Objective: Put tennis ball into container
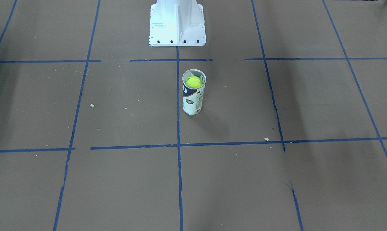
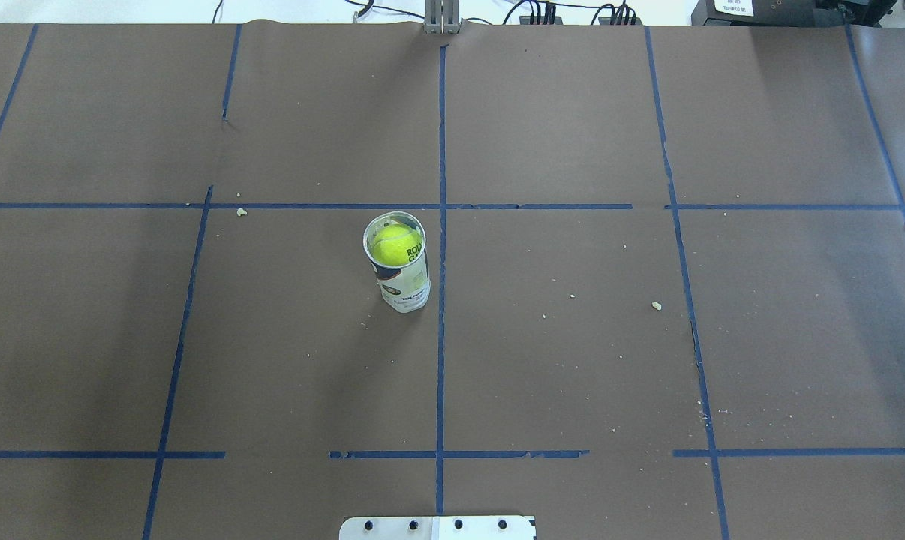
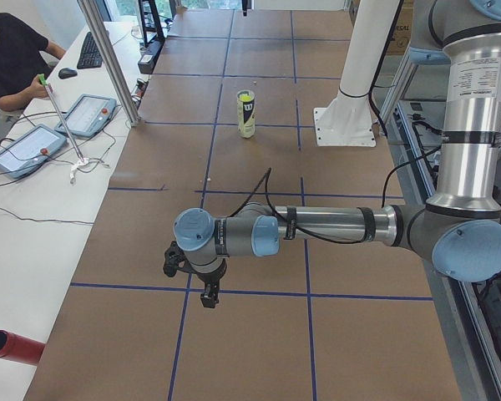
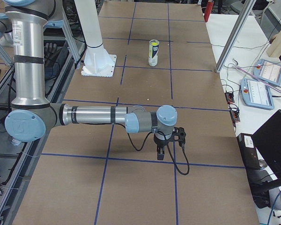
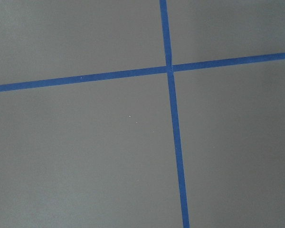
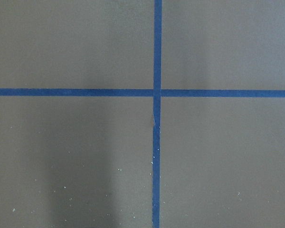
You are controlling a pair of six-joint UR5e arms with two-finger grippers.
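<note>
The container (image 1: 193, 100) stands upright near the table's middle, a clear tube with a white and navy label. The tennis ball (image 1: 193, 82) sits inside it, just below the silvery rim, bright yellow-green. From overhead the ball (image 2: 396, 244) shows through the container's (image 2: 404, 289) open mouth. My left gripper (image 3: 207, 297) hangs over the table's left end, far from the container (image 3: 246, 117); whether it is open or shut I cannot tell. My right gripper (image 4: 161, 154) hangs over the right end, also far from the container (image 4: 153, 54), state unclear. Both wrist views show only brown paper and blue tape.
The white pedestal (image 1: 177, 24) stands at the robot's side of the table, close behind the tube. Blue tape lines grid the brown cover. A side bench with tablets (image 3: 88, 115) and a seated person (image 3: 12, 58) lies beyond the far edge. A red cylinder (image 3: 8, 347) lies there.
</note>
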